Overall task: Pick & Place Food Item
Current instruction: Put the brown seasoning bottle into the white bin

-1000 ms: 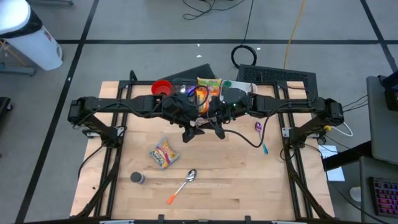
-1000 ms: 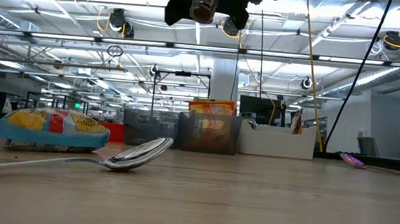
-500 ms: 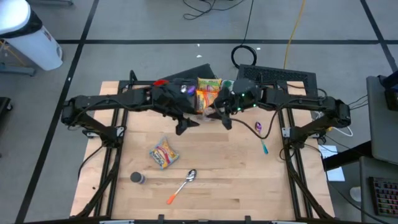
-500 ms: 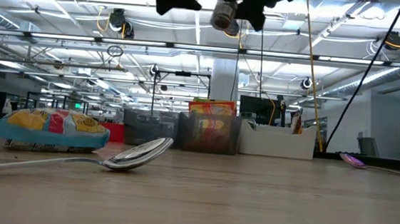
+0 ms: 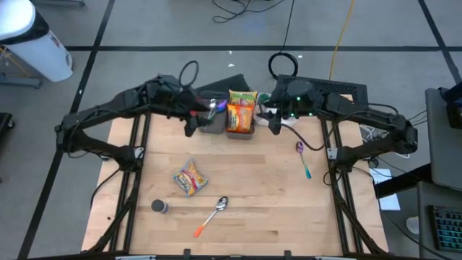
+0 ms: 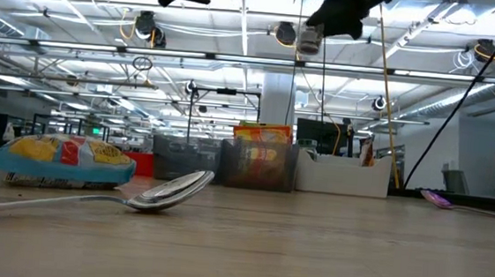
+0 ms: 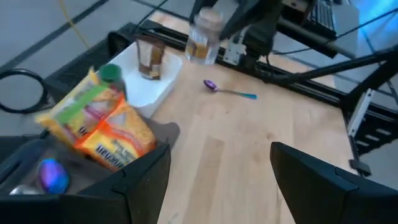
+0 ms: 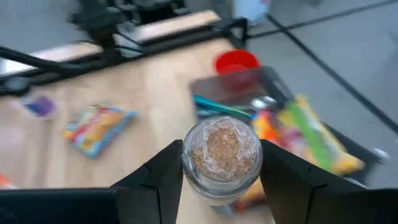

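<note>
1. Spice jar (image 8: 221, 157) is up in the air at the far side of the table, clamped in your right gripper (image 8: 219, 168), over the white bin (image 7: 154, 87).
2. Your left gripper (image 7: 221, 180) hangs empty, jaws apart, above the dark bin (image 5: 211, 124) beside the snack bags (image 5: 241, 112).
3. A candy bag (image 5: 190, 177) and a spoon (image 5: 214, 214) lie near you.
</note>
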Motion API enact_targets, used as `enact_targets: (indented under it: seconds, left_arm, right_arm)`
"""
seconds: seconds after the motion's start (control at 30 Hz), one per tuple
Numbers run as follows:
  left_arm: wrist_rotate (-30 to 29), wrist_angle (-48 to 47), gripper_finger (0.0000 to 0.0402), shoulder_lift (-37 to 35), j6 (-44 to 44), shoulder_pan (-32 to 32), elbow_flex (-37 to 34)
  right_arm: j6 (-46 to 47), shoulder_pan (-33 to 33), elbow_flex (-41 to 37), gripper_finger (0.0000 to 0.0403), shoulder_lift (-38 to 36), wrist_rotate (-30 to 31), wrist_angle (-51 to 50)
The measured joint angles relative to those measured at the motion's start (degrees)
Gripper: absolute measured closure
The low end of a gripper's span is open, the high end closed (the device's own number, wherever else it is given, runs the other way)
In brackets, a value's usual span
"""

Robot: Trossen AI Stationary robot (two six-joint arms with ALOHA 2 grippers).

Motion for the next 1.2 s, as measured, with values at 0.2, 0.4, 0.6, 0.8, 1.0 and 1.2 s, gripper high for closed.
enact_targets:
  seconds: [0.2, 0.4, 0.6, 0.8, 1.0, 1.2]
  left_arm:
    - [1.8, 9.4, 0.0119, -7.3, -1.9, 2.5, -9.6]
    - [6.1, 22.7, 0.0119, -15.0, -8.4, 2.3, -23.1]
    - [6.0, 29.4, 0.0119, -18.6, -14.3, 0.3, -31.0]
    - [4.7, 36.0, 0.0119, -18.8, -16.9, -2.1, -35.3]
    - [-1.7, 44.9, 0.0119, -16.0, -18.7, -3.4, -37.6]
    - [-4.5, 50.1, 0.0119, -12.1, -18.7, -3.4, -37.5]
  right_arm:
    - [3.0, -1.9, -5.8, 0.0235, -2.9, 6.6, 2.2]
    - [10.2, 0.1, -16.6, 0.0235, -4.0, 10.5, 9.0]
    - [16.1, 1.3, -25.2, 0.0235, -4.1, 13.6, 17.6]
    - [14.1, -2.6, -27.3, 0.0235, -3.6, 13.6, 18.3]
    - [10.4, -9.7, -27.4, 0.0235, -0.7, 12.9, 21.0]
    - [7.3, -16.1, -27.4, 0.0235, 2.9, 8.5, 21.7]
